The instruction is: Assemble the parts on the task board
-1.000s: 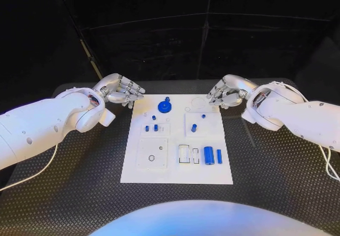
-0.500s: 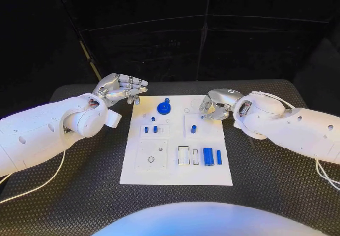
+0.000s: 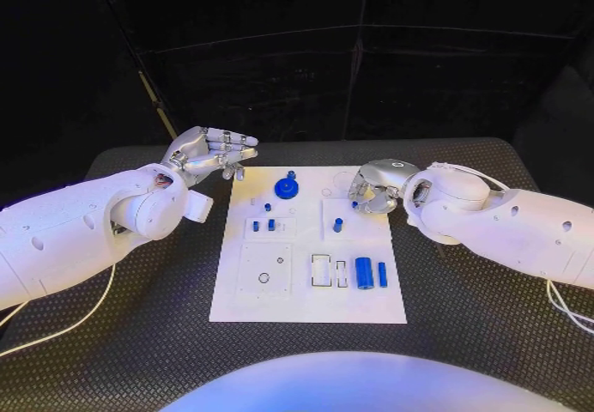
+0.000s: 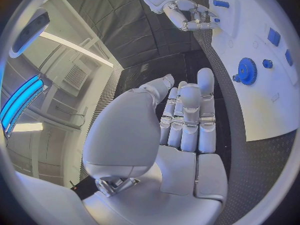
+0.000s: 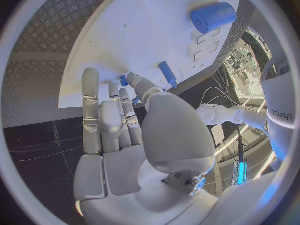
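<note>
Right hand closes in over the board's far right part

The right hand (image 3: pixel 375 186) now sits lower and further in over the task board (image 3: pixel 310 296), fingers curled down by a small blue peg (image 3: pixel 355 204); the left hand (image 3: pixel 208 154) still hovers beyond the board's far left corner, fingers fairly straight.

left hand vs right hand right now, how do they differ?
The left hand hovers beyond the task board's far left corner, away from the parts; the right hand is down over the board's far right area, fingertips by a small blue peg. The left hand's fingers lie fairly straight; the right hand's curl downward. Neither holds anything.
</note>
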You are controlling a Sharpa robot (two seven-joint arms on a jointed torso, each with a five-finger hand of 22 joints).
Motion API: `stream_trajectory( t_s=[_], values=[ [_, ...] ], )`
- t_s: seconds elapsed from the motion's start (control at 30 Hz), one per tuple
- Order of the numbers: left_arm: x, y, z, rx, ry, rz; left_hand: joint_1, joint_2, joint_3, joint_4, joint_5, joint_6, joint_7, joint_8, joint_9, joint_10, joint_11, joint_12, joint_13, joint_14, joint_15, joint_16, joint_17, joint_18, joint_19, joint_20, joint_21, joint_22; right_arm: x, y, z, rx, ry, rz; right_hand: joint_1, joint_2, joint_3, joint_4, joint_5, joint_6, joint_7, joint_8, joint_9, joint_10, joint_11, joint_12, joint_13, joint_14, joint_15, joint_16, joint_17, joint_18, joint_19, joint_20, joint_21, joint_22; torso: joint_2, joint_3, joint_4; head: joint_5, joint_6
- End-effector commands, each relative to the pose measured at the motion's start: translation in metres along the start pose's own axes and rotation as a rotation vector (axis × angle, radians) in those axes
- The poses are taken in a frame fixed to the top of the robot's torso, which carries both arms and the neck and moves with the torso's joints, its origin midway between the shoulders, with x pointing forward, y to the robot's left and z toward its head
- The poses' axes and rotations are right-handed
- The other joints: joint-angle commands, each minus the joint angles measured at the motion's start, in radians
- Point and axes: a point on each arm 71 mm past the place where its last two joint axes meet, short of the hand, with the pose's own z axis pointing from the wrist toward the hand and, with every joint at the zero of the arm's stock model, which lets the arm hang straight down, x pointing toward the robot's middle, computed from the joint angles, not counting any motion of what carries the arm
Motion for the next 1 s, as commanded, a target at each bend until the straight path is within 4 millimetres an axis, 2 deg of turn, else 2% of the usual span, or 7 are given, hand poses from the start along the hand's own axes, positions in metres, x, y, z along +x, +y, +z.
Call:
stream_trajectory(
  t_s=[0.03,0.43,0.5,0.57,1.0],
  values=[
    [-0.0008,-0.0020,0.0003,0.021,-0.012,-0.018,-0.001,0.012,-0.003,-0.002,-0.005,0.006,0.002,0.005,-0.001,0.006,-0.002,0.007,0.001,-0.007,0.001,-0.004,-0.001,0.013,-0.006,0.002,-0.007,-0.001,0.0018,0.0004,0.0008,0.004,0.029,-0.023,0.011,-0.002,0.014,-0.001,-0.003,0.013,-0.003,0.006,0.002,0.014,-0.002,0.005,0.001,0.038,0.002,0.015,0.017,0.006,0.004,0.001,0.021,0.023,-0.001,0.0003,-0.0006,0.001,-0.001],
    [-0.0014,-0.0015,0.0000,0.019,-0.016,-0.017,0.001,0.014,-0.002,-0.004,-0.005,0.006,0.003,0.004,-0.001,0.005,-0.001,0.008,0.001,-0.008,0.001,-0.004,-0.002,0.013,-0.007,0.002,-0.009,-0.002,0.0050,0.0060,0.0041,-0.002,0.051,-0.033,0.043,0.034,0.087,-0.009,-0.046,0.079,-0.026,0.023,0.007,0.079,-0.024,0.016,0.006,0.038,-0.015,0.071,0.074,-0.007,0.018,-0.012,0.116,0.128,0.000,0.0002,-0.0004,0.002,-0.004],
    [-0.0015,-0.0016,-0.0001,0.019,-0.016,-0.017,0.001,0.014,-0.002,-0.004,-0.005,0.006,0.003,0.004,-0.001,0.005,-0.001,0.008,0.001,-0.008,0.001,-0.004,-0.002,0.013,-0.007,0.002,-0.009,-0.002,0.0056,0.0060,0.0046,0.005,0.055,-0.040,0.039,0.036,0.094,-0.005,-0.050,0.084,-0.028,0.022,0.006,0.083,-0.026,0.014,0.006,0.037,-0.016,0.074,0.074,-0.017,0.041,-0.014,0.161,0.190,0.001,-0.0001,-0.0001,0.002,-0.005],
    [-0.0016,-0.0016,-0.0003,0.018,-0.016,-0.017,0.001,0.014,-0.002,-0.004,-0.005,0.006,0.003,0.004,-0.001,0.005,-0.001,0.008,0.001,-0.008,0.001,-0.004,-0.002,0.013,-0.007,0.002,-0.009,-0.002,0.0060,0.0059,0.0049,0.013,0.056,-0.050,0.036,0.039,0.098,-0.002,-0.054,0.089,-0.029,0.022,0.006,0.088,-0.028,0.013,0.007,0.037,-0.017,0.081,0.083,-0.020,0.048,-0.014,0.178,0.212,0.001,-0.0002,0.0001,0.002,-0.005],
    [-0.0042,-0.0011,-0.0013,0.013,-0.021,-0.015,0.003,0.015,-0.002,-0.005,-0.005,0.007,0.003,0.005,-0.001,0.004,-0.001,0.009,0.001,-0.009,0.001,-0.006,-0.004,0.013,-0.007,0.002,-0.010,-0.003,0.0015,0.0086,0.0008,0.021,-0.001,-0.073,0.037,0.047,0.112,0.002,-0.060,0.099,-0.032,0.022,0.006,0.096,-0.031,0.010,0.007,0.037,-0.019,0.091,0.093,-0.021,0.047,-0.016,0.196,0.228,-0.002,0.0012,-0.0009,0.004,-0.011]
  ],
)
